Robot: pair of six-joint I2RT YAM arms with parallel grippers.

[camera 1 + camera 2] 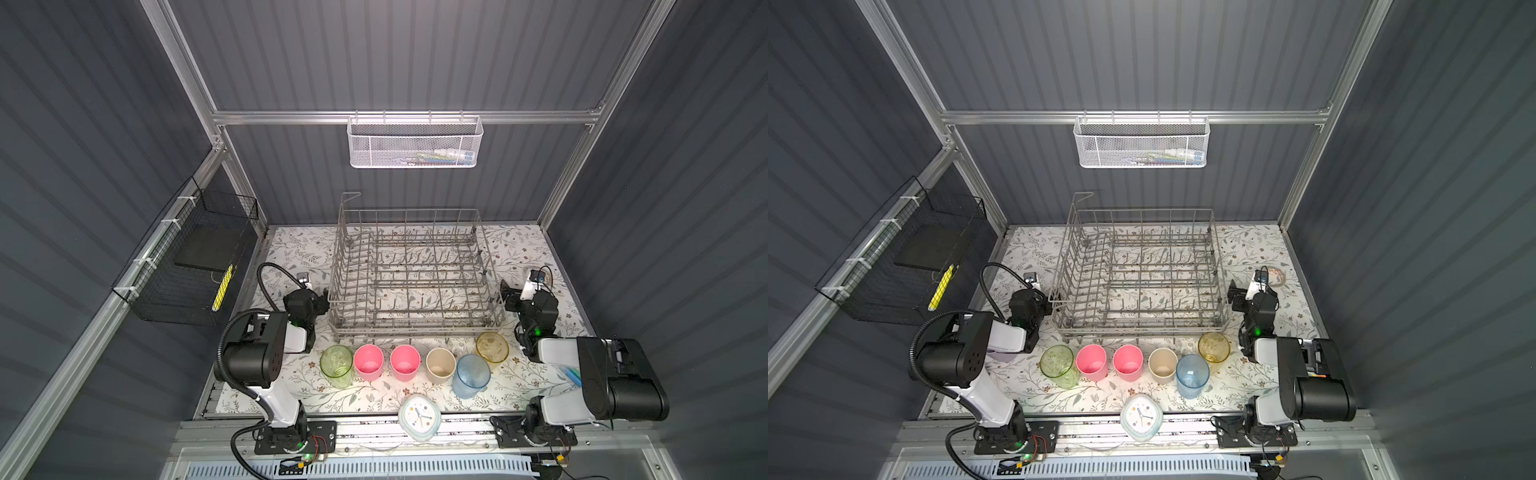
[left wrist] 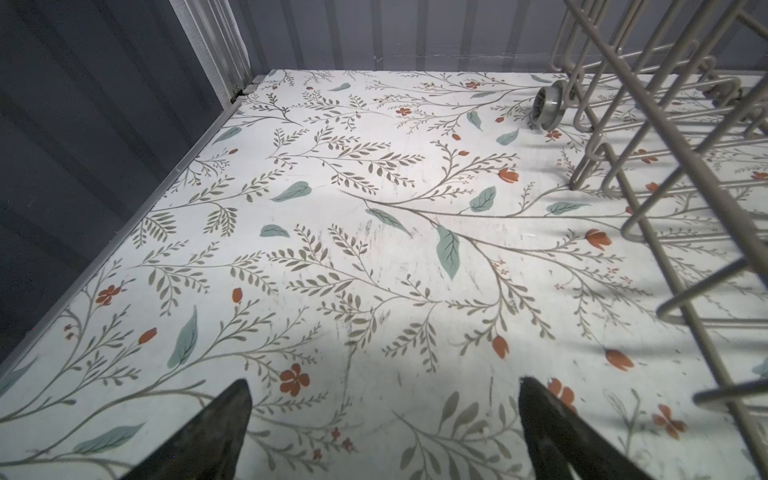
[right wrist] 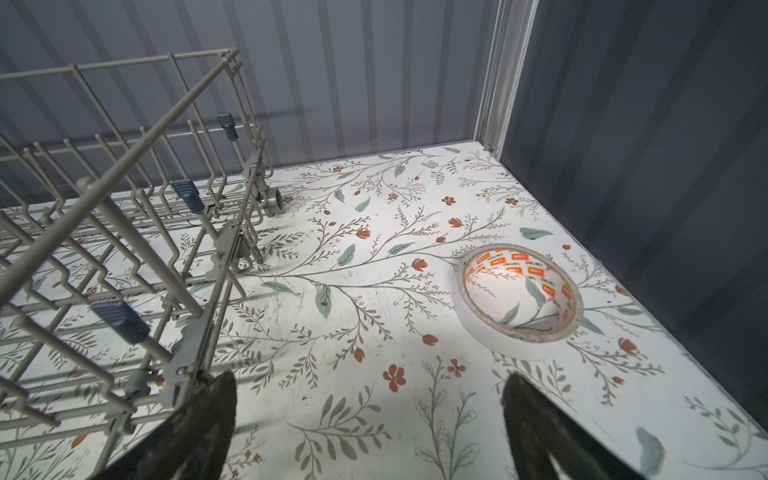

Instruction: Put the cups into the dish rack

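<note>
Floral table (image 1: pixel 291 249): rack (image 1: pixel 415 329), cups (image 1: pixel 404 362) (tape (image 3: pixel 515 266) too)

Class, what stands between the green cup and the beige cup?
Between the green cup and the beige cup stand one pink cup and another pink cup, in both top views.

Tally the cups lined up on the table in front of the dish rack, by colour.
translucent green cup: 1
pink cups: 2
beige cup: 1
translucent blue cup: 1
translucent yellow cup: 1
Total: 6
</note>
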